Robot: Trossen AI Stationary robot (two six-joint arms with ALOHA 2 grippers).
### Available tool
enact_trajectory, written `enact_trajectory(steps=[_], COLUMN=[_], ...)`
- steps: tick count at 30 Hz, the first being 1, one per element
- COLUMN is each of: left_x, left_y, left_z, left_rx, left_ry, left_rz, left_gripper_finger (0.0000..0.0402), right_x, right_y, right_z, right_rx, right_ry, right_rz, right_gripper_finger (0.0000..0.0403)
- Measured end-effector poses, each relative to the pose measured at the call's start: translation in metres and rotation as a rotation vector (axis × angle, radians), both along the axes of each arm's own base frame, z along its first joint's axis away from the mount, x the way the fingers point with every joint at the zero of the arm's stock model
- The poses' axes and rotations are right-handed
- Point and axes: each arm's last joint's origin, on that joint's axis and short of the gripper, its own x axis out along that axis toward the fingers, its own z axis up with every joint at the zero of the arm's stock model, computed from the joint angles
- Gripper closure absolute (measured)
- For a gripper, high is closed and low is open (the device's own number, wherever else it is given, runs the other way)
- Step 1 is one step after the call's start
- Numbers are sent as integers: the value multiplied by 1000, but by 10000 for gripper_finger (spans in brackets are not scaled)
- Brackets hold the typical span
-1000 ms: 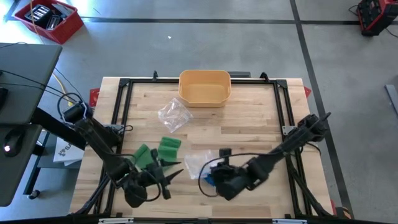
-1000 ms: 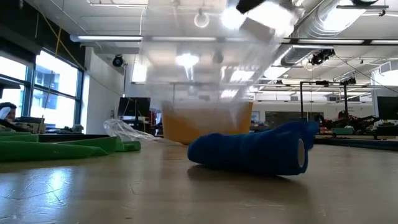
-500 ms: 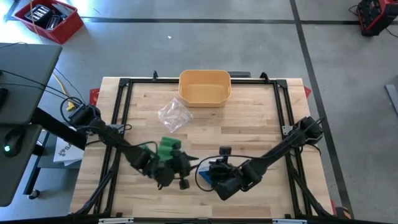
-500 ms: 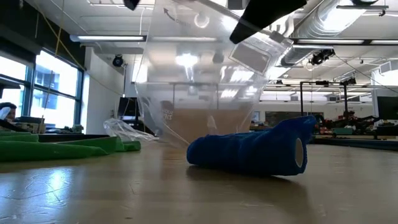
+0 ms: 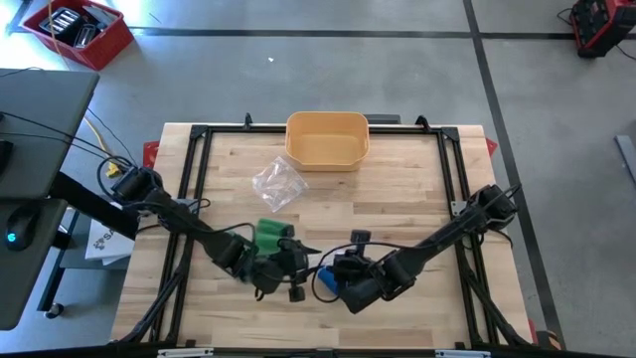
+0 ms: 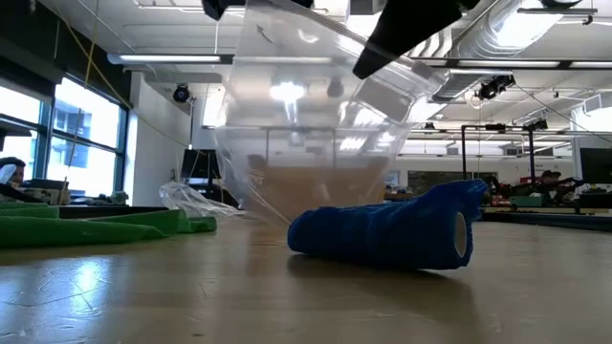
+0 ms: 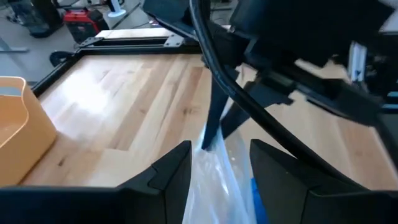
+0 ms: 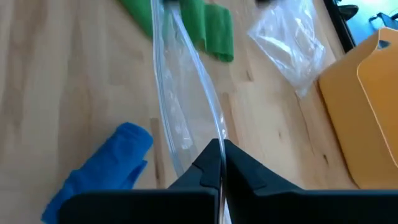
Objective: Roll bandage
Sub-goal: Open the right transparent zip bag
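A blue bandage (image 6: 392, 234) lies on its side on the table, loosely rolled, also seen as a blue bandage (image 8: 102, 165) in the right wrist view. Above and just behind it hangs a clear plastic bag (image 6: 306, 143). My right gripper (image 8: 219, 152) is shut on the bag's upper edge. My left gripper (image 7: 221, 155) is open, one finger on either side of the bag (image 7: 217, 180), facing the right gripper. In the high view the left gripper (image 5: 296, 270) and the right gripper (image 5: 336, 274) meet near the table's front middle. A green bandage (image 5: 268, 237) lies left of them. My right gripper pinches the clear bag's upper edge (image 8: 214, 134) between its two shut fingers, slanting down from the table's right side. The bag hangs slack below the fingers, spread wide, its lower end close to the table. My left gripper: I cannot tell whether its fingers touch the bag.
A yellow bin (image 5: 328, 139) stands at the table's far edge. A second crumpled clear bag (image 5: 278, 184) lies in front of it. Bare wood lies at the table's right and far left.
My left gripper has swung from the table's near left toward the right, up to the bag beside my right gripper. The bag has come lower and hangs spread out behind the blue bandage, which has not moved.
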Motion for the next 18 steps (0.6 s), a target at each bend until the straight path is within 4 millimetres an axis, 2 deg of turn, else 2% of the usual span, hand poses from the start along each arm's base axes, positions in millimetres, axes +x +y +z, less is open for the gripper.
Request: enact_trajectory(steps=[9, 14, 18], left_x=[16, 16, 15], left_y=[2, 3, 3], left_z=[-29, -30, -30], left_rx=[24, 33, 25], left_ry=[77, 76, 72], left_rz=[-15, 12, 13], left_gripper_finger=[241, 246, 268], right_x=[2, -5, -7], right_y=[0, 6, 12], right_z=[8, 19, 20], right_rx=[18, 26, 24], right_ry=[-54, -75, -62], right_rz=[10, 42, 105], right_gripper_finger=[403, 403, 403])
